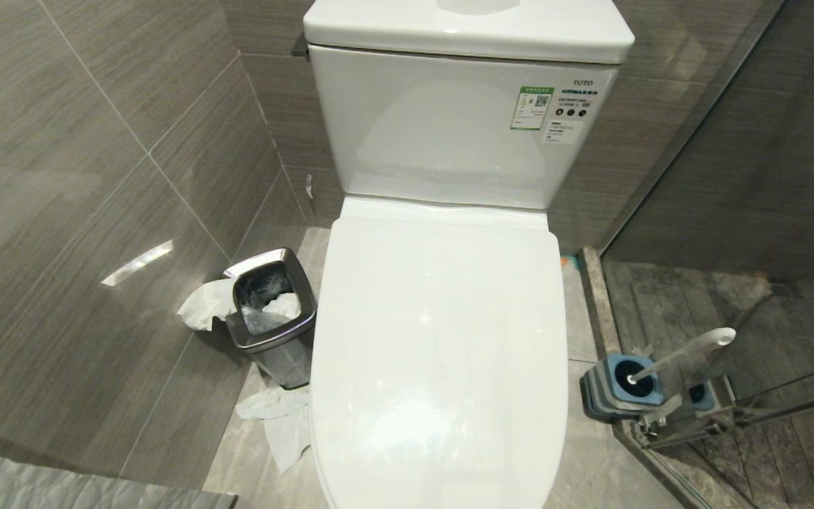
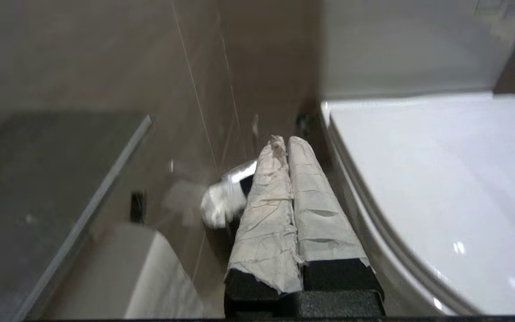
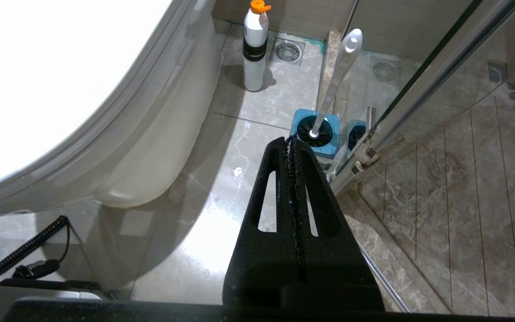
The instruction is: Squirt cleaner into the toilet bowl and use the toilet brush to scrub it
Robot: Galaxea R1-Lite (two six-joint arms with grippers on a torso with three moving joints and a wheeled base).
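The toilet brush [image 1: 682, 351] stands in its blue holder [image 1: 619, 387] on the floor to the right of the toilet, whose lid [image 1: 439, 339] is down over the bowl; my right gripper [image 3: 294, 142] hangs clenched and empty near the brush; my left gripper [image 2: 284, 142], tape-wrapped, is pressed together beside the lid's left edge, near the steel waste bin [image 1: 270, 314].

TOTO on the white cistern [image 1: 449, 127] (upper right), stickers unreadable

The right gripper [image 3: 289, 145] is closed, up over the floor [image 3: 221, 214]. The toilet brush [image 3: 333, 80] stands in its blue holder [image 3: 314, 136]. A white bottle [image 3: 255, 49] stands near the toilet [image 3: 119, 134].
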